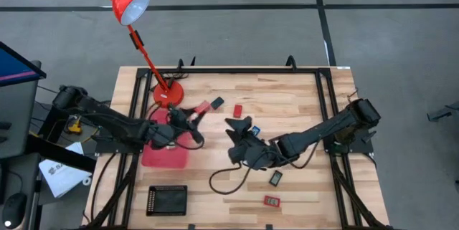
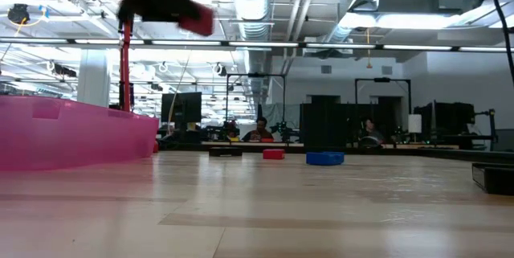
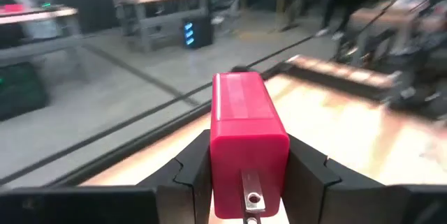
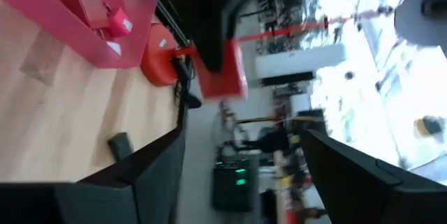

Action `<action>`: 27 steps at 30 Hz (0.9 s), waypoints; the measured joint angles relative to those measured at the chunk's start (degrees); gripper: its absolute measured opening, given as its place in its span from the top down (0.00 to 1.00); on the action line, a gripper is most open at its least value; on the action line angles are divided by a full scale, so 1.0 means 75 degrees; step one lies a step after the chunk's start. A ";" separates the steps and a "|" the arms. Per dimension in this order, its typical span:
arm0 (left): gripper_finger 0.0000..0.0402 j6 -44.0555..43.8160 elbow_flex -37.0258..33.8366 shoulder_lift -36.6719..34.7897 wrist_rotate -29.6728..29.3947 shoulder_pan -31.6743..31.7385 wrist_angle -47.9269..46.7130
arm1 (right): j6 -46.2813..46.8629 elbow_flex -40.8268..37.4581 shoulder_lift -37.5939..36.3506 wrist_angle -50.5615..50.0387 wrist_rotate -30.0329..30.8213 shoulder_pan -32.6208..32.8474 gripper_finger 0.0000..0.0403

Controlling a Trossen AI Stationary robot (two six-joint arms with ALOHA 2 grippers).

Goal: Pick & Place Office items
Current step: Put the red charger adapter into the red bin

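Observation:
My left gripper (image 1: 196, 112) hangs above the table just right of the red tray (image 1: 165, 150), shut on a red blocky piece (image 1: 203, 107). In the low view that piece (image 2: 197, 21) is high above the tabletop. My right gripper (image 1: 240, 125) is open near the table's middle, holding nothing, with its fingers pointing toward the left gripper. Other small pieces lie flat on the wood: a black one (image 1: 217, 102), a red one (image 1: 237, 108), a blue one (image 1: 256, 130), a dark one (image 1: 276, 178) and a red one (image 1: 271, 200). My left gripper pinches the red piece (image 3: 248, 137) between its two fingers (image 3: 192, 168), which lie on its two long sides near the end with the metal tab (image 3: 253, 197). The rest of the piece sticks out ahead of the fingertips. It is lifted clear of the table.
The red desk lamp's base (image 1: 167, 94) stands at the far edge behind the left gripper, with its stem leaning to the far left. A black tray (image 1: 166, 200) lies near the near-left corner. A black cable (image 1: 229, 180) loops in the air beside the right arm.

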 joint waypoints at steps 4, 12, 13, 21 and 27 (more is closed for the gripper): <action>0.71 -0.1556 0.0000 -0.1168 0.0055 -0.0017 -0.2845 | 0.2319 0.0000 -0.0703 -0.1818 -0.0027 0.0012 0.29; 0.71 -0.4285 0.0004 -0.3286 0.2532 0.0097 -0.7035 | 0.5994 0.0000 -0.1642 -0.4395 -0.0646 0.0118 0.29; 0.71 -0.4436 -0.0034 -0.3364 0.2700 0.0064 -0.7251 | 0.6247 0.0000 -0.1690 -0.4593 -0.0649 0.0162 0.29; 0.71 -0.4447 -0.0629 -0.3649 0.2636 0.0147 -0.6029 | 0.7196 0.0000 -0.1509 -0.5247 -0.0617 0.0537 0.29; 0.71 -0.5368 -0.0618 -0.3442 0.2927 0.0952 -0.6626 | 0.7448 0.0000 -0.1464 -0.5351 -0.0297 0.0811 0.29</action>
